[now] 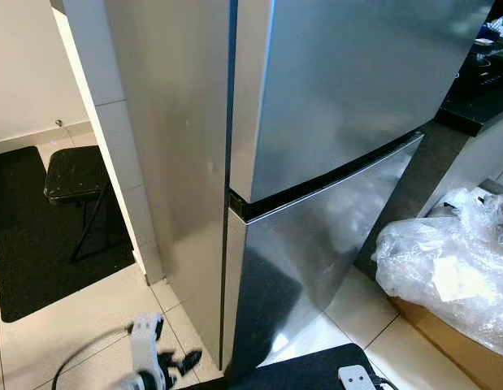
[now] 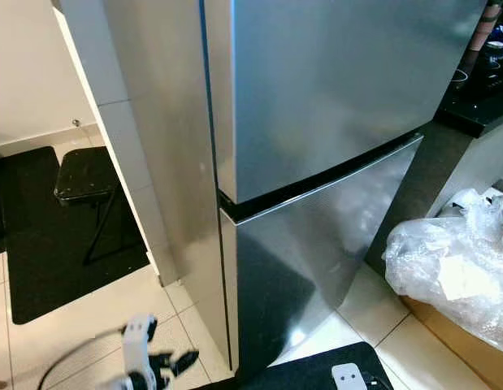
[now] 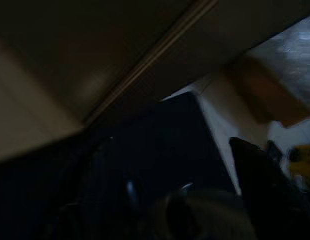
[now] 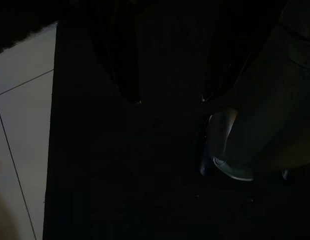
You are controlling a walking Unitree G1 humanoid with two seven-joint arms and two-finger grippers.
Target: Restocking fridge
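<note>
The fridge (image 1: pixel 316 162) is shiny silver-grey, with a thin black line between its top door and bottom door. Beside the fridge, the wall (image 1: pixel 113 122) is pale white tiles. The floor (image 1: pixel 72 325) is cream tiles with dark lines between them. Left of the fridge lies a black mat (image 1: pixel 32 244), and on it stands a black stool (image 1: pixel 75 175). Right of the fridge sits a clear, shiny plastic bag (image 1: pixel 446 260) on a brown box (image 1: pixel 446 345). The counter (image 1: pixel 479 97) behind it is black. The left hand (image 1: pixel 182 363) has black fingers on a white wrist.

The fridge (image 1: pixel 316 162) stands ahead with both doors closed, a stool (image 1: pixel 75 175) on a mat (image 1: pixel 32 244) to its left, a plastic-wrapped bundle (image 1: pixel 446 268) on the floor to its right.
</note>
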